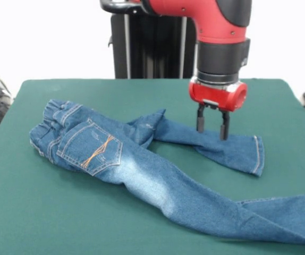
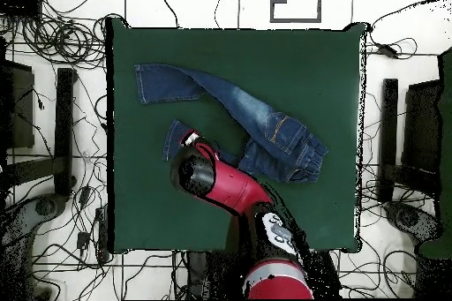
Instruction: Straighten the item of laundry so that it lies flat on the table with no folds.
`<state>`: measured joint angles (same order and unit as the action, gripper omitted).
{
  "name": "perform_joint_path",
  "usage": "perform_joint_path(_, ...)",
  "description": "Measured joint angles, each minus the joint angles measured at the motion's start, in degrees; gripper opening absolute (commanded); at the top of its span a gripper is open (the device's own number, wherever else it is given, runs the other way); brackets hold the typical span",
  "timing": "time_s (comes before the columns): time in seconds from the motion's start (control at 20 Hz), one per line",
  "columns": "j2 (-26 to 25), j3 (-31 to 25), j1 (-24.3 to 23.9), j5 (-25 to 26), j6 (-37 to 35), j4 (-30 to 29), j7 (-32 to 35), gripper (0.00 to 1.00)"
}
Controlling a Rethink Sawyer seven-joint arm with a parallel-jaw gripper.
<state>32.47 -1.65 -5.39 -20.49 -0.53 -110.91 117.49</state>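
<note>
Surface (image 1: 30, 212): green, jeans (image 1: 142, 175) lying crumpled, legs splayed.
Pincer (image 1: 212, 127): widely parted, empty, just above far leg.

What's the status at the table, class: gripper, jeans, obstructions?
Gripper open, poised over shorter leg. Jeans still bunched at crotch, not flat. Table otherwise unobstructed.

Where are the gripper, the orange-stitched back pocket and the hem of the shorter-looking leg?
gripper (image 1: 213, 121): front view, midway between its two black fingertips.
back pocket (image 1: 93, 147): front view, on its orange stitching.
leg hem (image 1: 258, 154): front view, on the hemmed end beside the gripper.
</note>
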Motion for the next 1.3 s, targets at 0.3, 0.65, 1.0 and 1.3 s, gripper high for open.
perform_joint_path(0.3,0.2,0.0,-2.5,2.1,0.4,-1.8,0.0,1.00)
perform_joint_path(0.65,0.2,0.0,-2.5,2.3,0.4,-2.1,0.0,1.00)
perform_joint_path(1.0,-0.2,0.0,-1.7,2.3,0.4,-1.8,0.0,1.00)
perform_joint_path(1.3,-1.3,-0.1,-2.0,2.3,-0.8,-0.4,0.0,1.00)
